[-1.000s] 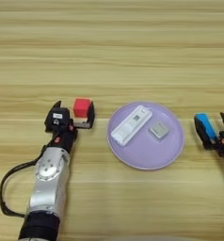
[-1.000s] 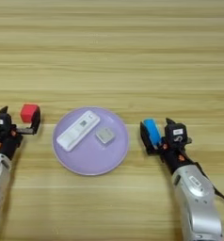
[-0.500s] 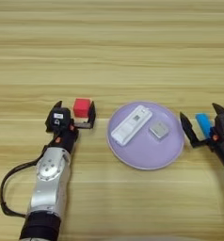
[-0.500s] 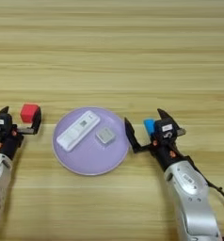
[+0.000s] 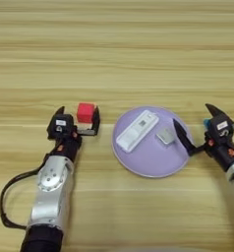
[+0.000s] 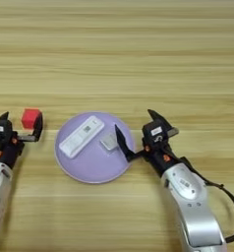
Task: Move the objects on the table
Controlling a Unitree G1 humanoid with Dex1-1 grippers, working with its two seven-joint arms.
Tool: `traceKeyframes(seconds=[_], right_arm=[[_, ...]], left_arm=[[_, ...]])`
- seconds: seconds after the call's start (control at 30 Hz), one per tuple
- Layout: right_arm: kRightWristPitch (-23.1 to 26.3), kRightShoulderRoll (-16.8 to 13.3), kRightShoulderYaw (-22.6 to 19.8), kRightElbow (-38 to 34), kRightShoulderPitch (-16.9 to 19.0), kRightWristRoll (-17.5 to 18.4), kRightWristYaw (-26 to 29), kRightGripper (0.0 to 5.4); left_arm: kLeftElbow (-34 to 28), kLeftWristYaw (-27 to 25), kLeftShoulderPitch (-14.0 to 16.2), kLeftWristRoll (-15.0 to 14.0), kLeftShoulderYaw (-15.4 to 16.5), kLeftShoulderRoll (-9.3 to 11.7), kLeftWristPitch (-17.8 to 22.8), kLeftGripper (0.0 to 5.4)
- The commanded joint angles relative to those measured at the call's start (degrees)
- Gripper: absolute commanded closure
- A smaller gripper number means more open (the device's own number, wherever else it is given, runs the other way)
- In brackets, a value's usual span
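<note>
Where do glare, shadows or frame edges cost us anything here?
Left eye view: even light, no glare on the purple plate, only faint shadows; the right gripper shows, but its arm is cropped at the right edge. Right eye view: same soft light; the left gripper sits at the left edge, its arm partly cropped.

Plate [image 5: 143, 165] sitting at frame centre on the table [image 5: 117, 54], device [image 5: 137, 129] lying on its left part, square block [image 5: 164, 137] on its right, cube [image 5: 86, 112] resting left of the plate.

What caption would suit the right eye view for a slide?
Open right gripper at the purple plate holding white device and grey block; left gripper brackets red cube.
</note>
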Motion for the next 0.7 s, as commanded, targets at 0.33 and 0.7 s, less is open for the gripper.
traceKeyframes(seconds=[0.33,0.7], right_arm=[[4.0,-0.5,2.2,1.4,-1.8,-1.3,0.6,0.03],[8.2,-0.6,7.3,-0.7,-1.9,-2.0,3.3,0.03]], left_arm=[[-3.7,0.6,3.2,1.0,-1.3,0.3,3.1,0.0],[-3.8,0.7,3.3,1.0,-1.0,0.4,3.1,0.0]])
